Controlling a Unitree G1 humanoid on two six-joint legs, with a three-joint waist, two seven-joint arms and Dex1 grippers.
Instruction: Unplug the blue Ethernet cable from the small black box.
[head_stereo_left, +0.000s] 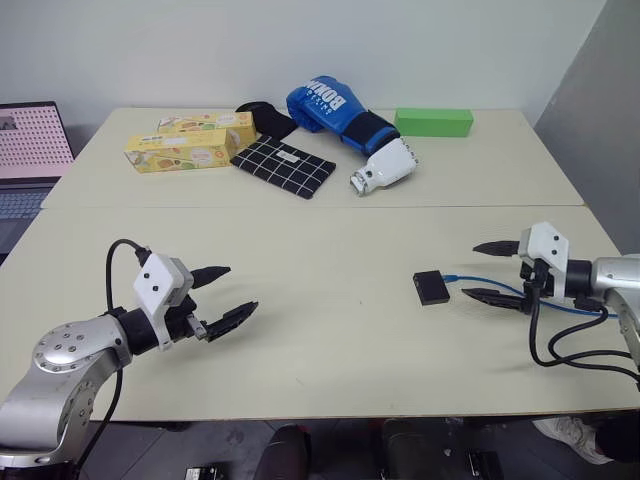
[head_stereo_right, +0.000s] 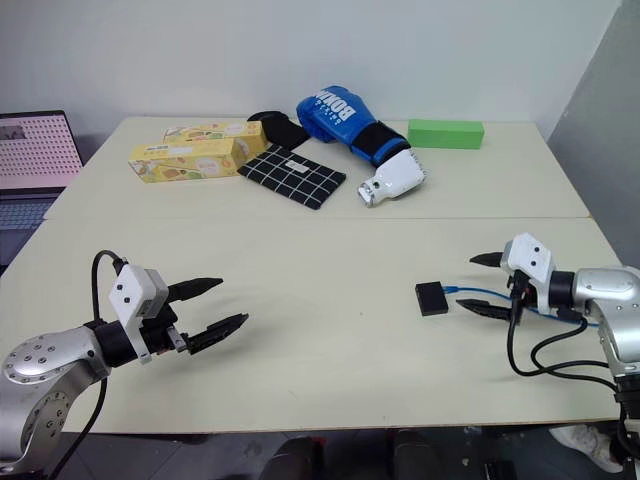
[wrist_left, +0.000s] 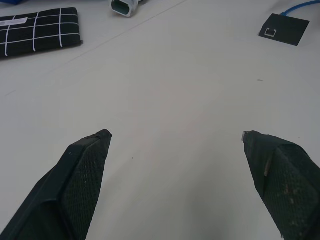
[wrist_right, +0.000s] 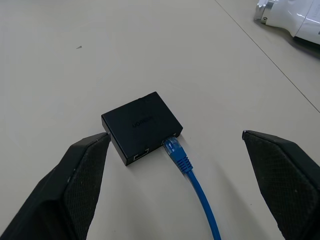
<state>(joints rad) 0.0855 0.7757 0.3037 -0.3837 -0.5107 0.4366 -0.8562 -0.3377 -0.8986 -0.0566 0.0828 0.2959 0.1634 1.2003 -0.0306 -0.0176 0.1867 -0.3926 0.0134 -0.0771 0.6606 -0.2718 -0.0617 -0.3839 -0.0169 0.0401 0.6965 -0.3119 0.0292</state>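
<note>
The small flat matte-black box (head_stereo_left: 431, 287) lies at 4 o'clock on the pale table (head_stereo_left: 330, 330), the thin bright-blue Ethernet cable (wrist_right: 192, 175) plugged into its side. The right gripper (head_stereo_left: 497, 271) points at it from 3 o'clock, jaws spread, empty. The left gripper (head_stereo_left: 222, 294), at 8 o'clock, hovers spread, empty.

Far ahead of your left pincer (head_stereo_left: 222, 294) you see 2 yellow boxes (head_stereo_left: 190, 143), a checked cloth (head_stereo_left: 283, 167), a blue boxing glove (head_stereo_left: 338, 114) and a green block (head_stereo_left: 433, 122).
</note>
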